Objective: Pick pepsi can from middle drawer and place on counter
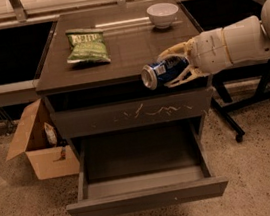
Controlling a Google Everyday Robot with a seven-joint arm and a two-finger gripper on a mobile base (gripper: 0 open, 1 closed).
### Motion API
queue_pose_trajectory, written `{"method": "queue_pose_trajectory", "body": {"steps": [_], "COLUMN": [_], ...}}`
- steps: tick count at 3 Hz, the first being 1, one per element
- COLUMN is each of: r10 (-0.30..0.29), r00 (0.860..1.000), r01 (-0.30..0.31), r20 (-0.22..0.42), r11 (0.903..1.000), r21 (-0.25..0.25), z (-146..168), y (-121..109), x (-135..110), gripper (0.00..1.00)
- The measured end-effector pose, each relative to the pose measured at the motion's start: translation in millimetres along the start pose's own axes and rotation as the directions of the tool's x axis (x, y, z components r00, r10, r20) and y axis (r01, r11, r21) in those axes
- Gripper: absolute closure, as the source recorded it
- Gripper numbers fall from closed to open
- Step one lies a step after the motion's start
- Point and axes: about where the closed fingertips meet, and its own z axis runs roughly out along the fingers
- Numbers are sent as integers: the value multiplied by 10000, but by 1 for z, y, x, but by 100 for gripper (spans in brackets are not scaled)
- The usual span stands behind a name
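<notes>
My gripper (172, 67) comes in from the right on a white arm and is shut on the pepsi can (162, 72). The blue can lies on its side in the fingers, silver end pointing left, level with the front edge of the counter (126, 50) at its right side. The middle drawer (145, 182) is pulled open below, and the part of its inside that shows is empty. Above it is a shut drawer front with pale scratch marks (133, 113).
A green chip bag (86, 46) lies at the counter's left and a white bowl (163, 14) stands at its back right. An open cardboard box (39, 144) sits on the floor left of the cabinet. A black stand leg (234, 115) is on the right.
</notes>
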Motion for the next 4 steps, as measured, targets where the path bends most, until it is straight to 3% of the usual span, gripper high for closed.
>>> {"method": "queue_pose_trajectory", "body": {"steps": [2, 3, 4], "r10": [535, 984, 984], "r00": [9962, 9913, 9913], "r01": [-586, -1086, -1086], "r20": [687, 878, 878], "r11": [9955, 9869, 9869], "r21": [738, 1194, 1193], "z": [5, 16, 16], "y": [-40, -103, -103], "x": [14, 42, 42], "gripper": [100, 100, 100]}}
